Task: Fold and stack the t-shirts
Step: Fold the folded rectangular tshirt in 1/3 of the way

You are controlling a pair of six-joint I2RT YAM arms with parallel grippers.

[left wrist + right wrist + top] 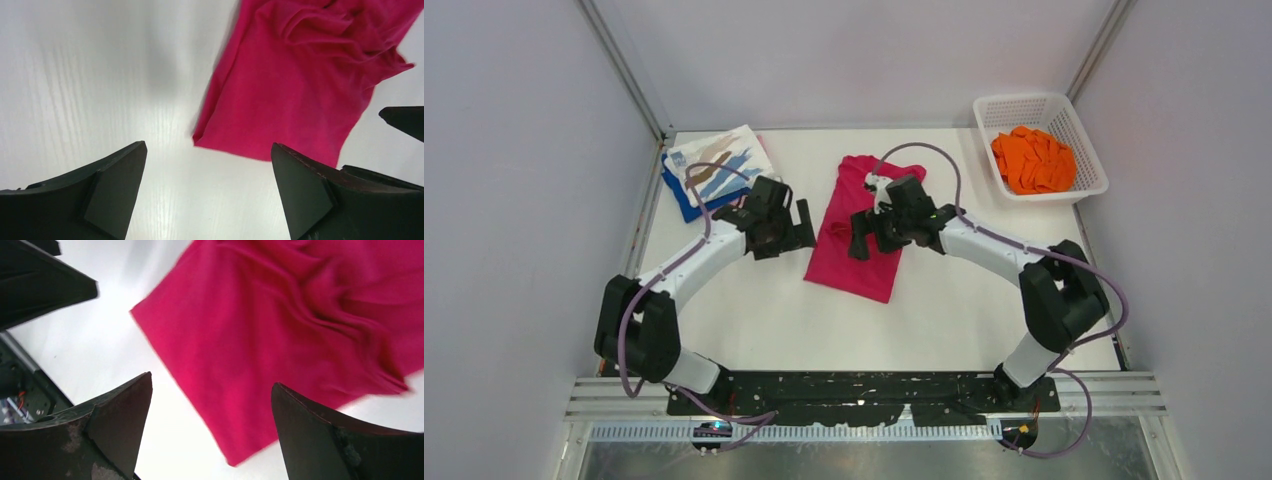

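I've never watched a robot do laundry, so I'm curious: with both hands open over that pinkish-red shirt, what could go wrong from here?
1. The magenta shirt is bunched and wrinkled at its far end, so the next fold may come out lopsided.
2. The left hand and right hand hang close together over it and might bump.
3. The streaked white shirt lies unevenly on the blue shirt, so a taller stack could slide.

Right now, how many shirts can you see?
5: a magenta shirt mid-table, a streaked white shirt atop a blue and a pink shirt far left, an orange shirt in the basket. Others may hide underneath.
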